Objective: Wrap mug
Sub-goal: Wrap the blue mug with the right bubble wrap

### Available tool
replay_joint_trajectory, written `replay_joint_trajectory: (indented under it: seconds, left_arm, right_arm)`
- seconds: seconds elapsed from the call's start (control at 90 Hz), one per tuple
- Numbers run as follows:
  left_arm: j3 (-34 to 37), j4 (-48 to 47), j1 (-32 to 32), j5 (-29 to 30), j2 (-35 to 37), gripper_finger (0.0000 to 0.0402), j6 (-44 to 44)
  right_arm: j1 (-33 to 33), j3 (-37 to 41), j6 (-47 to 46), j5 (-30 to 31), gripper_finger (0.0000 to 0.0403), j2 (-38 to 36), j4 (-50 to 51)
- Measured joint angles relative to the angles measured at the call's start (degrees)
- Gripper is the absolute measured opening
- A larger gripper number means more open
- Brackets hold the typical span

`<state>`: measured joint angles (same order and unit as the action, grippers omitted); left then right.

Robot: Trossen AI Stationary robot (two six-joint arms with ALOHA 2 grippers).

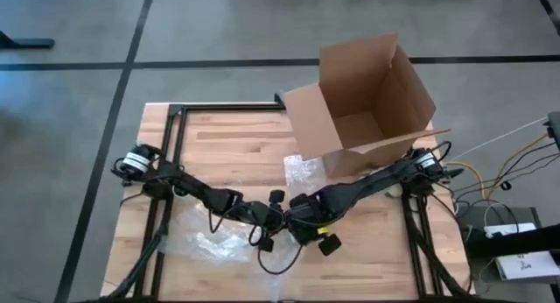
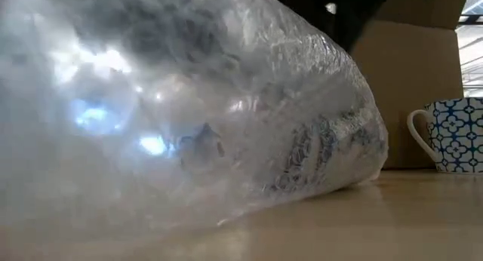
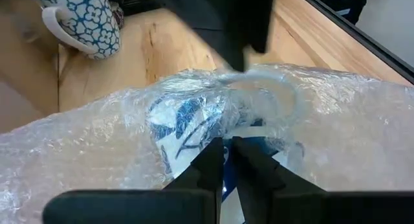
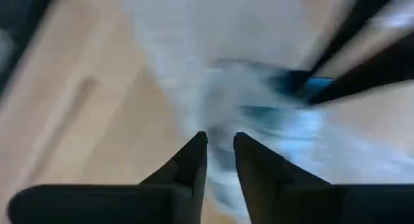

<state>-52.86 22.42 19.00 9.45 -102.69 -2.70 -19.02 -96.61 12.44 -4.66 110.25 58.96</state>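
Crinkly clear bubble wrap (image 3: 336, 133) over patterned mug (image 3: 187, 120) | left end effector (image 3: 226, 149) pinching wrap | right end effector (image 4: 220, 146) nearly closed

Bubble wrap (image 1: 206, 242) and cardboard box (image 1: 367, 97) crowd the table (image 1: 227, 154).

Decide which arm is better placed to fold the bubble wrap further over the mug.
Left, probably: its gripper already pinches the clear bubble wrap against the blue-patterned mug; the right gripper's hold is unclear.

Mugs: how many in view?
2. One mug lies inside the bubble wrap between both grippers near the table's front; a second, bare mug stands upright near the box. The box's inside isn't fully visible.
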Motion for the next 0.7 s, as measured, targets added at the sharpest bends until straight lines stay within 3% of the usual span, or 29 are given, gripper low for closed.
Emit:
replay_joint_trajectory:
  seconds: [0.189,0.7]
  left_arm:
    - [0.0,-0.15,0.05,0.02,0.0,0.002,0.13]
    - [-0.13,-3.07,1.53,-1.99,0.42,0.002,-0.2]
  right_arm:
    - [0.32,1.47,-0.03,0.19,0.0004,0.83,-2.37]
    - [0.15,7.74,-5.01,-3.54,0.0001,1.19,-6.03]
